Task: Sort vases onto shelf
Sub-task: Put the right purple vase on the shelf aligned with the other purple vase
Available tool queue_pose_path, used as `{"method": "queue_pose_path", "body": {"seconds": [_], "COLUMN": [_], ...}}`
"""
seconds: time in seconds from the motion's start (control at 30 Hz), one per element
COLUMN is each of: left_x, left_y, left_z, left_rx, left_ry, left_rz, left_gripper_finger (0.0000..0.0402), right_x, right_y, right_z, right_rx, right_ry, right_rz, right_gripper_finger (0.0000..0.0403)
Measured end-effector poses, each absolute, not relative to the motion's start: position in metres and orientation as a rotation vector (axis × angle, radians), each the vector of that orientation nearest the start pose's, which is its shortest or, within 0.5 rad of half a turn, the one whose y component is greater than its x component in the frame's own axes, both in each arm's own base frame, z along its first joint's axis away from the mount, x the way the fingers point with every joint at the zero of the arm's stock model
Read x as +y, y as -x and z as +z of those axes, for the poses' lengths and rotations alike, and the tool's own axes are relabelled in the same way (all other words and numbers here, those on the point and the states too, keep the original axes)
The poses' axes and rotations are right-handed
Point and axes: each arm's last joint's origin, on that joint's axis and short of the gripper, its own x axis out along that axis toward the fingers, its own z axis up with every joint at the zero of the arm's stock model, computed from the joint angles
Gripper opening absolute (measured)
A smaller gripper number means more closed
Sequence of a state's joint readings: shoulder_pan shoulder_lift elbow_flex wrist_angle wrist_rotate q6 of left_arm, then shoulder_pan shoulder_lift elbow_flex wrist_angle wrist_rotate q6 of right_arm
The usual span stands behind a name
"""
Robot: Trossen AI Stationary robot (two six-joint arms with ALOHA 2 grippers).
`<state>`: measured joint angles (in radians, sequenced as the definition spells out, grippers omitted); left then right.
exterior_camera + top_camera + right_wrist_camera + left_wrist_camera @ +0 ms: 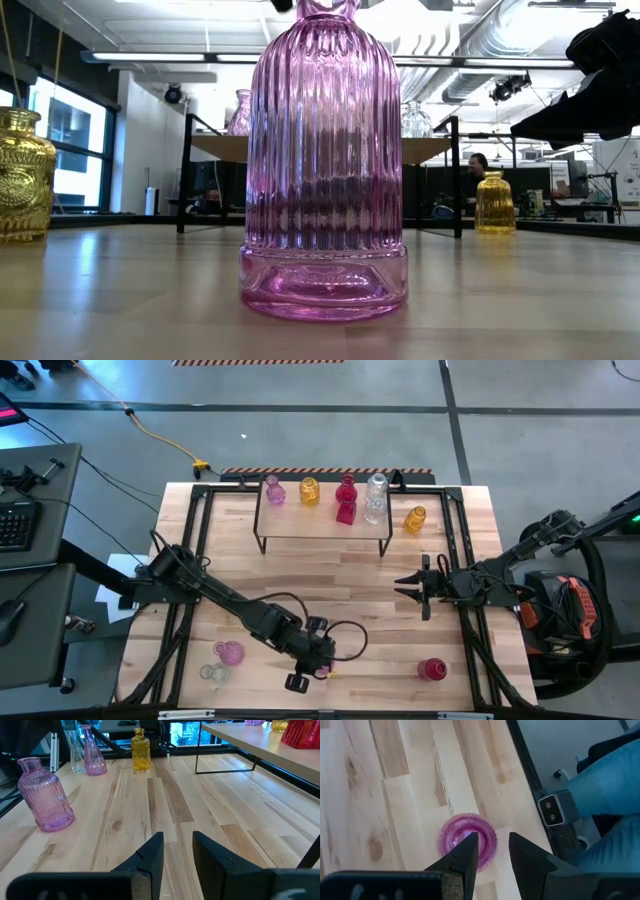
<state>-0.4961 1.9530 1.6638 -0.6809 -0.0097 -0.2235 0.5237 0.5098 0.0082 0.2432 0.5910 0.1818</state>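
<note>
A pink ribbed vase (325,170) stands upright on its base on the table near the front edge, also in the left wrist view (451,836). My left gripper (492,839) hangs open just above it, pointing steeply down, with one finger over the vase's mouth and the other beside the vase. The shelf (300,522) at the far side carries a pink vase (274,491), a yellow one (310,491), a red one (346,500) and a clear one (376,498). My right gripper (415,588) waits open at the table's right, above the wood. My left gripper comes at the pink ribbed vase from above, slanting. One fingertip (469,845) covers the vase's mouth (464,831). I cannot tell whether it touches the glass.
An amber vase (415,518) stands on the table right of the shelf. A pink vase (230,653) and a clear one (212,673) stand at the front left, a red one (432,669) at the front right. A gold vase (20,170) stands at the table's left.
</note>
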Motion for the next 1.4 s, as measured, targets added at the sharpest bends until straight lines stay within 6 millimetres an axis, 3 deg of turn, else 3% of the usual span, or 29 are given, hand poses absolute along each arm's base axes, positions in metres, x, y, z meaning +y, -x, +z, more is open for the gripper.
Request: {"method": "queue_pose_path", "body": {"seconds": [0.63, 1.4], "left_x": [-0.196, -0.193], "left_y": [-0.383, -0.385], "left_z": [0.244, 0.243], "left_rx": [1.022, 1.034], "left_ry": [-0.014, 0.060], "left_rz": [-0.334, -0.282], "left_gripper_finger": [0.0100, 0.0100], "right_x": [0.047, 0.047], "right_y": [-0.114, -0.113], "right_z": [0.144, 0.142], "right_rx": [0.213, 0.225], "right_ry": [-0.044, -0.036], "right_rz": [-0.087, -0.087], "right_gripper_finger": [0.0087, 0.0087]}}
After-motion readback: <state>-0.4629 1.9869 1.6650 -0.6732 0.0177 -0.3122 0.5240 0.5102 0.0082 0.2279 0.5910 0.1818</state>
